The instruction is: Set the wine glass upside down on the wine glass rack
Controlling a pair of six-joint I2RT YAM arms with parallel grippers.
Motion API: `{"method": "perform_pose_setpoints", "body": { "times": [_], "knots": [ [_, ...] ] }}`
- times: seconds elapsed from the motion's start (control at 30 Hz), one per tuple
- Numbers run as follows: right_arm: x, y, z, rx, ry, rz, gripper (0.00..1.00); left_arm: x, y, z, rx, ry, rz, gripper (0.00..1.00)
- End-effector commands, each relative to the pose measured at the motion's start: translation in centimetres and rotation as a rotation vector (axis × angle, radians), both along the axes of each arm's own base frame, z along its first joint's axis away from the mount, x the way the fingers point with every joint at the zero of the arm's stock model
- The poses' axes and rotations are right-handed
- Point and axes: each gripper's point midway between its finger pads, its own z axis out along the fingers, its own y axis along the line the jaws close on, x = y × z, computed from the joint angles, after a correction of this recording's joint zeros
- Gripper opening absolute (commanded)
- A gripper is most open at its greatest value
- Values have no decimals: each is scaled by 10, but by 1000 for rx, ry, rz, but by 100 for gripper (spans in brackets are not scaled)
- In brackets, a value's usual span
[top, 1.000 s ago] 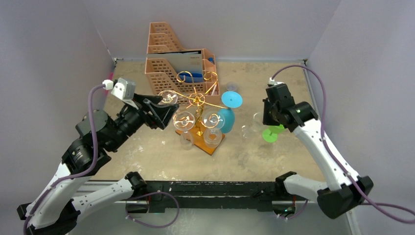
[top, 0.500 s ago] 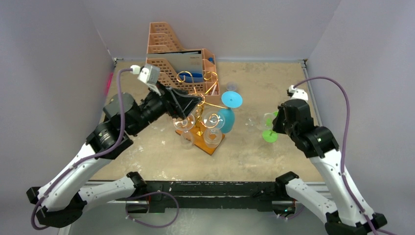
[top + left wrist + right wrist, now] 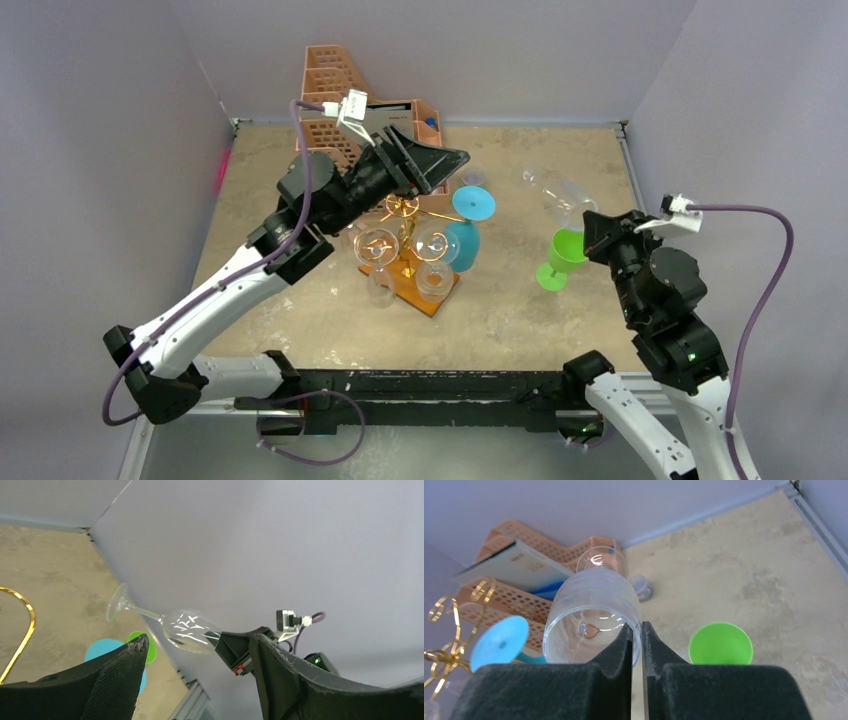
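The sand-coloured counter [image 3: 520, 310] is carrying all items but the one in the right gripper. The left arm is reaching over the wine glass rack [image 3: 403, 206], and the left gripper [image 3: 445, 163] is hovering above the rack's far right side with its jaws spread wide and nothing between them. The right arm is standing at the right side of the counter, and the right gripper [image 3: 636, 627] is pinching the rim of the clear wine glass [image 3: 562, 198] with its jaws almost closed. This glass is hanging in the air, tipped nearly onto its side, with the bowl at the gripper and the foot pointing toward the far left. It is sitting to the right of the rack, apart from it and not touching any scroll arm. The peach perforated file organizer [image 3: 335, 75] is standing at the far edge behind the rack and is holding papers. The rack, gold wire on a brown wooden base [image 3: 425, 292], is carrying a blue wine glass [image 3: 466, 228] upside down on its right side and clear glasses [image 3: 377, 245] upside down on its near side. A green wine glass [image 3: 560, 256] is standing upright on the counter, just below the held glass.
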Motion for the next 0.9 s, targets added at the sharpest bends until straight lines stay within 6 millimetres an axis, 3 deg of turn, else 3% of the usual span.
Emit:
{"method": "perform_pose_setpoints", "body": {
  "times": [0.0, 0.23, 0.43, 0.63, 0.87],
  "knots": [
    [3, 2, 83, 107, -282, 4, 0, 10, -13, 37, -235, 107, -25, 70],
    [-6, 12, 122, 140, -424, 79, 0, 31, -42, 41, -307, 259, -56, 64],
    [-24, 36, 146, 157, -538, 244, 0, 23, -68, 41, -333, 317, -178, 53],
    [-26, 46, 153, 186, -564, 300, 0, 11, -84, 35, -330, 342, -224, 50],
    [-23, 54, 149, 190, -540, 335, 0, 17, -82, 34, -370, 345, -188, 46]
  ]
}}
